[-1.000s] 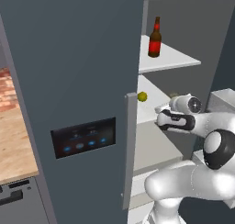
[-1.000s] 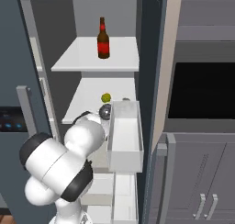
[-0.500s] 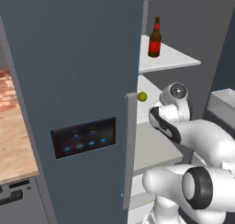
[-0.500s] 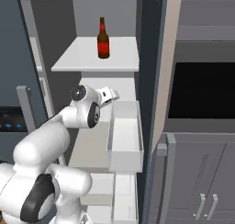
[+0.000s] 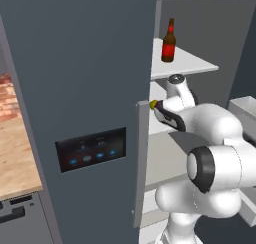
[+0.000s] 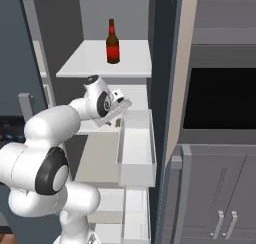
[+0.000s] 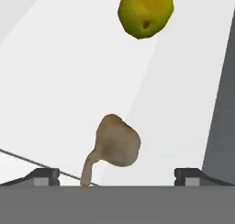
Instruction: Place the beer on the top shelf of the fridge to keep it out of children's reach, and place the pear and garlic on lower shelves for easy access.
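The beer [image 5: 169, 40] [image 6: 113, 43] stands upright on the top shelf [image 5: 192, 64] [image 6: 95, 68] of the open fridge [image 5: 75, 78]. My gripper [image 6: 119, 113] [image 7: 117, 176] reaches in over the lower shelf [image 7: 59, 81] just beneath. It is open, its fingertips [image 7: 43, 176] far apart. The garlic [image 7: 117, 142] lies on this white shelf between them, touching neither. The pear [image 7: 146, 9] [image 5: 153, 104] rests on the same shelf farther in, apart from the garlic.
The fridge's left door, with its black panel of blue lights [image 5: 90, 150], stands close to my arm. A white door bin [image 6: 136, 148] hangs just right of the hand. A black oven [image 6: 220, 98] and grey cupboards [image 6: 220, 193] are to the right.
My arm has swung up and leftward, carrying the hand deeper onto the shelf under the beer, near the pear. The beer has not moved.
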